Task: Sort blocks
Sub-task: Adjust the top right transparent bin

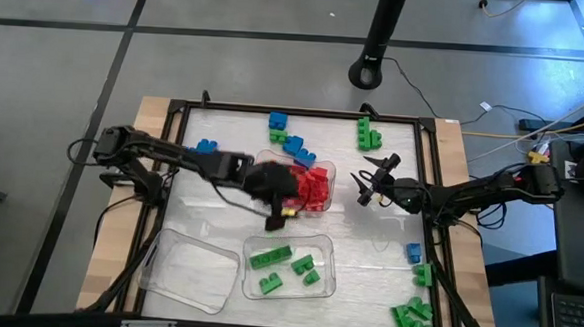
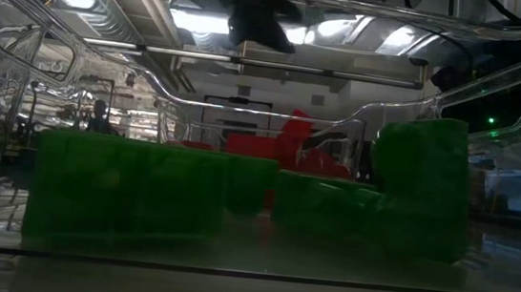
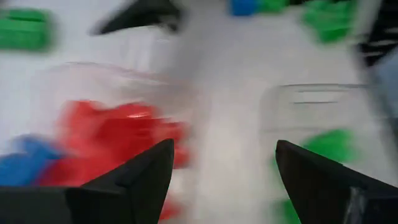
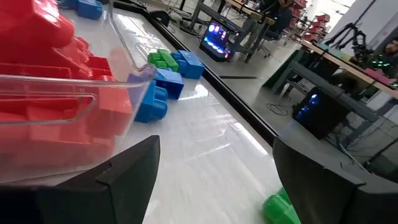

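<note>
Red blocks [image 1: 314, 185] fill a clear tray [image 1: 330, 169] at the table's middle. Green blocks [image 1: 285, 264] lie in a second clear tray [image 1: 328, 286] nearer the front, and the low view shows them close up [image 2: 141, 192]. Loose blue blocks [image 1: 293, 147] and green blocks [image 1: 369, 135] lie near the far edge, with more at the right front [image 1: 416, 312]. My left gripper [image 1: 282, 203] hangs open and empty over the red tray's near left side [image 3: 225, 171]. My right gripper [image 1: 371, 183] is open just right of the red tray [image 4: 214, 177], holding nothing.
An empty clear tray [image 1: 191, 268] lies at the front left. A blue block [image 1: 208, 146] sits by the left arm. A black frame [image 1: 305, 111] borders the table. A stand's base [image 1: 370, 72] is on the floor beyond the far edge.
</note>
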You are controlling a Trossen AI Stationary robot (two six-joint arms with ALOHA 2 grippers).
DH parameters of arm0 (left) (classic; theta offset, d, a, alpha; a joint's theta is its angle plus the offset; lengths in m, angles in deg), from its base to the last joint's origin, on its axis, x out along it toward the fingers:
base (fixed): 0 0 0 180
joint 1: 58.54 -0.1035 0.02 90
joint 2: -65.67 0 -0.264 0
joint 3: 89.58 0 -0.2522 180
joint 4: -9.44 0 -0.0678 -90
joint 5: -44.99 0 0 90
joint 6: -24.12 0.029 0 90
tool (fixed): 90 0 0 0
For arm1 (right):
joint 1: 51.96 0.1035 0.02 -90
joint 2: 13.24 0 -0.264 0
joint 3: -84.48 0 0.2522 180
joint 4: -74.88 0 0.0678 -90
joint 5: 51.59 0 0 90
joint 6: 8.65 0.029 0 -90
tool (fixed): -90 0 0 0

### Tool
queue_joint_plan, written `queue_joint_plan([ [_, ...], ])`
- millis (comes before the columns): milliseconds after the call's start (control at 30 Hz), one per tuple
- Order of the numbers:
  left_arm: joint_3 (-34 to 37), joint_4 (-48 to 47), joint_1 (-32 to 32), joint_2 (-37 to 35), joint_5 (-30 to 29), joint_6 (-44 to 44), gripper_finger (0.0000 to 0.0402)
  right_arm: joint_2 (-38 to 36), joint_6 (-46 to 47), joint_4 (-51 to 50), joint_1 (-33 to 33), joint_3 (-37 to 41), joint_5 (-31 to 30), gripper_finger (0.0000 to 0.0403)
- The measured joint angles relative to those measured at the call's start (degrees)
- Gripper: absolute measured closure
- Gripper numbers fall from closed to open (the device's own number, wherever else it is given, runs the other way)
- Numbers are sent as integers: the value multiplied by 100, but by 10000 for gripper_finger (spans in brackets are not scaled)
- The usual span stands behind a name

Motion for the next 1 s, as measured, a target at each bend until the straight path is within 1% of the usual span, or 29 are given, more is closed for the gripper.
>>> queue_joint_plan([
  [133,-137,-254,-559,0,-718,716,133,0,-131,-10,0,0,-51,91],
  [233,-132,-313,-1077,9,-1095,1321,133,0,-242,-12,0,0,-211,91],
  [367,-130,-270,-1924,92,-1213,1802,133,0,-400,-58,0,0,-648,91],
  [500,-129,-321,-2697,195,-1229,2065,133,0,-637,-37,-2,0,-1527,91],
  [567,-129,-426,-2970,312,-1238,2208,133,0,-663,-191,-4,0,-1742,91],
  [700,-129,-563,-3196,741,-1219,2432,133,35,-844,-220,-11,0,-2036,91],
  [833,-129,-544,-3258,1221,-1276,2807,133,35,-965,-208,-139,0,-2036,91],
  [1000,-129,-585,-3302,1576,-1476,3227,133,35,-1034,-288,-421,0,-1675,91],
])
